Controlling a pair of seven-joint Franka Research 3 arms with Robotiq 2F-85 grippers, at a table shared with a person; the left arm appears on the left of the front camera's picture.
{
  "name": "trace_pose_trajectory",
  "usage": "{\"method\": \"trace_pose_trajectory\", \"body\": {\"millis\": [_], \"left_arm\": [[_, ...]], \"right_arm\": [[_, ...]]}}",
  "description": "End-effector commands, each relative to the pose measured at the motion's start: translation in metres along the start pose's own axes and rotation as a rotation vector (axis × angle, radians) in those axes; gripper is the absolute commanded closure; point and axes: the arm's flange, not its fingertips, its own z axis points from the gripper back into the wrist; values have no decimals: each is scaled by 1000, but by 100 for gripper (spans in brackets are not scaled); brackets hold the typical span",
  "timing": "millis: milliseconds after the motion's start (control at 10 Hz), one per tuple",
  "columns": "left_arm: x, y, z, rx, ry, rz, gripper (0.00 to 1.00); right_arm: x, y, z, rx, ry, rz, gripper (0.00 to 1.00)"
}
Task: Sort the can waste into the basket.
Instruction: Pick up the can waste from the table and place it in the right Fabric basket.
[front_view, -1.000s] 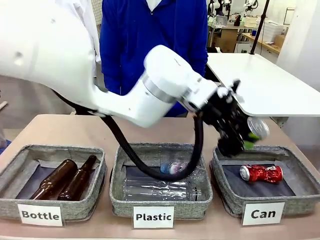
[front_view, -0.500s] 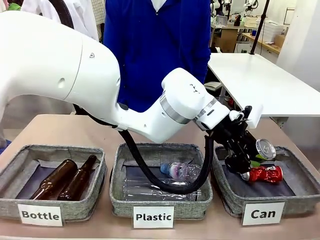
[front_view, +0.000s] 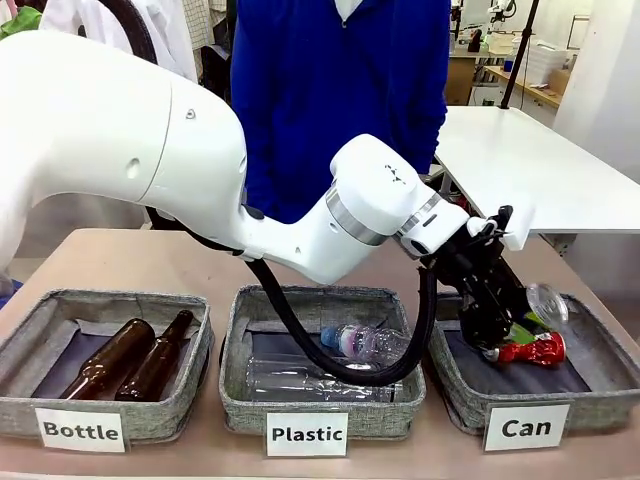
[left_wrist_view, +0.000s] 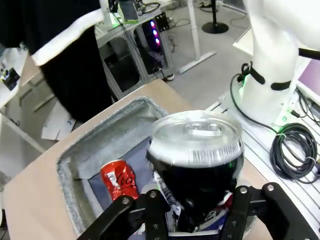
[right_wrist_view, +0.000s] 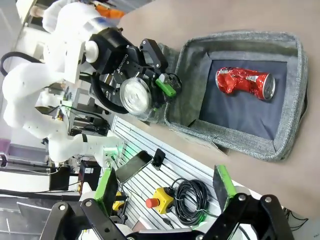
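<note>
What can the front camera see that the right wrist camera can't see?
Front view alone: the brown bottles in the Bottle basket, the clear plastic bottles in the Plastic basket, and a person in blue.

Right wrist view alone: the right gripper, open, and a yellow box with a red button.

Both: the left gripper with the black can, the red can, the Can basket.

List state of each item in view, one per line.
black can: between left tool fingers, over Can basket
red can: crushed, lying in Can basket
right tool: open, empty
plastic bottles: lying in Plastic basket
brown bottles: lying in Bottle basket
</note>
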Motion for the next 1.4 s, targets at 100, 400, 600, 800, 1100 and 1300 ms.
{"method": "trace_pose_trajectory", "body": {"millis": [100,400,600,800,1100,1300], "left_arm": [[3,3,8,1,-17,9,0],[5,2,15,13,-24,31,0],[8,-2,21,17,-35,34,0],[11,-20,63,15,-66,134,0],[-13,-93,192,96,-148,376,0],[-46,-149,269,249,-198,540,0]], "right_arm": [[3,-1,-1,10,-23,-4,0],[3,-1,-1,10,-23,-4,0],[3,-1,-1,10,-23,-4,0],[3,-1,-1,10,-23,-4,0],[43,-5,-24,196,-138,-101,0],[80,6,-74,283,-125,-19,0]]}}
